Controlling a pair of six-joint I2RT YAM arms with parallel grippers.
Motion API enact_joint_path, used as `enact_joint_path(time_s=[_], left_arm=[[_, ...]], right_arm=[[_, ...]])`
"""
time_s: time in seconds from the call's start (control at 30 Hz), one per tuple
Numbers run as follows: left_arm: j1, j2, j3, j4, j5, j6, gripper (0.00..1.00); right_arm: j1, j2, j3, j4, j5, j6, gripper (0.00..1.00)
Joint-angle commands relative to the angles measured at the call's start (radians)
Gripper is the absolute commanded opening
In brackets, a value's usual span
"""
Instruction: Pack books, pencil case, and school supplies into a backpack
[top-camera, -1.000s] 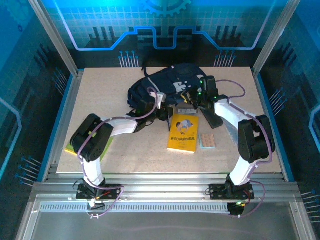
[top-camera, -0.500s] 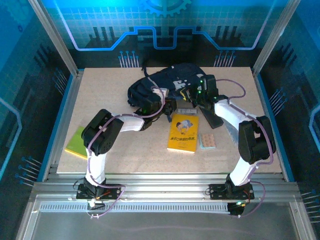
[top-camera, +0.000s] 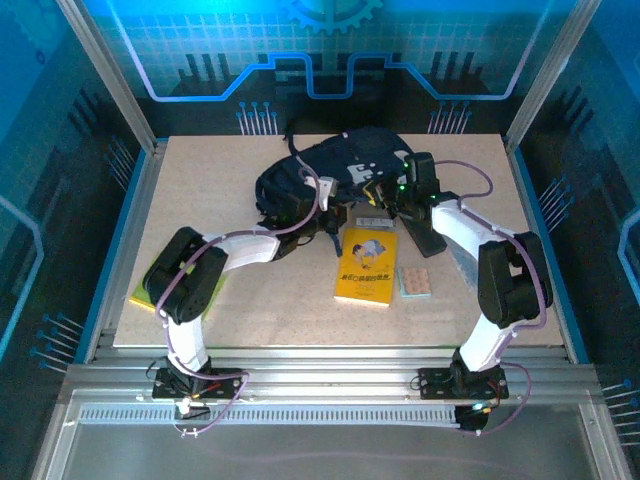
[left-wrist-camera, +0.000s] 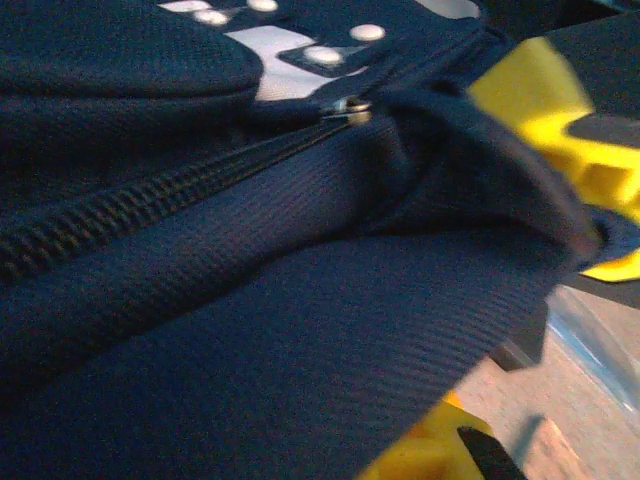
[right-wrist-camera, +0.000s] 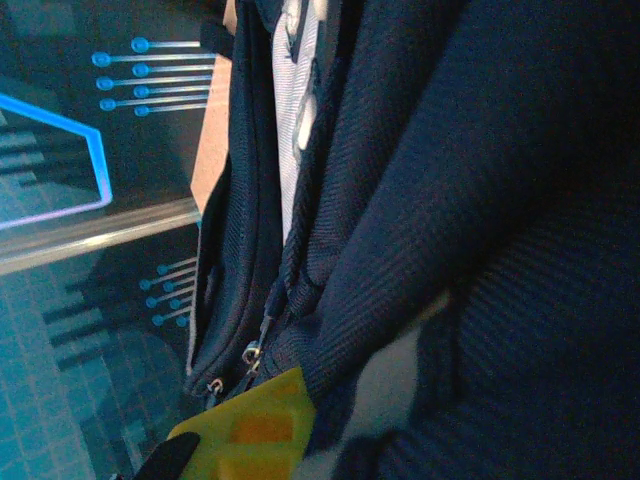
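The navy backpack (top-camera: 335, 168) lies at the back centre of the table. My left gripper (top-camera: 328, 212) is shut on the fabric of its near edge, beside a zip (left-wrist-camera: 150, 200); one yellow fingertip (left-wrist-camera: 430, 455) shows under the cloth. My right gripper (top-camera: 383, 192) is shut on the fabric of the right edge, its yellow fingertip (right-wrist-camera: 250, 425) next to the zip pulls. In front lies the yellow book (top-camera: 366, 265), with the tan pad (top-camera: 415, 282) to its right. The black pencil case (top-camera: 428, 243) and the grey-white bar (top-camera: 372, 222) lie near. The green book (top-camera: 138, 295) peeks out under my left arm.
Metal posts and blue panels wall the table (top-camera: 250, 310) at the back and sides. The open board in front of the yellow book and at the left is bare. The other gripper's yellow finger (left-wrist-camera: 545, 120) appears close by in the left wrist view.
My left gripper has closed on the backpack's near edge, and the left arm's elbow has swung back to the left. The right arm has stayed in place.
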Motion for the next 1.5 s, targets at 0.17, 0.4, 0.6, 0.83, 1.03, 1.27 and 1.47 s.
enact_joint_path(time_s=[0.17,0.4,0.6,0.83,1.03,1.27,1.47], left_arm=[[0.076,-0.056,0.069,-0.456,0.084,0.068,0.00],[0.100,-0.053,0.160,-0.718,0.174,0.034,0.00],[0.099,-0.032,0.225,-0.758,0.224,-0.074,0.00],[0.071,0.022,0.394,-0.925,0.262,-0.121,0.00],[0.047,0.063,0.485,-1.101,0.264,-0.085,0.00],[0.041,0.086,0.535,-1.367,0.133,0.052,0.00],[0.068,0.084,0.534,-1.499,-0.120,0.179,0.00]], right_arm=[[-0.058,-0.026,0.072,-0.059,0.047,-0.143,0.00],[-0.063,-0.009,0.082,-0.057,0.078,-0.158,0.00],[-0.043,-0.048,0.039,-0.080,0.036,-0.180,0.69],[0.053,-0.111,-0.143,0.023,0.087,-0.161,0.83],[0.107,0.034,-0.144,0.202,0.063,-0.094,0.82],[0.101,0.143,-0.026,0.179,0.142,-0.171,0.19],[0.059,0.123,0.053,-0.020,0.234,-0.344,0.00]])
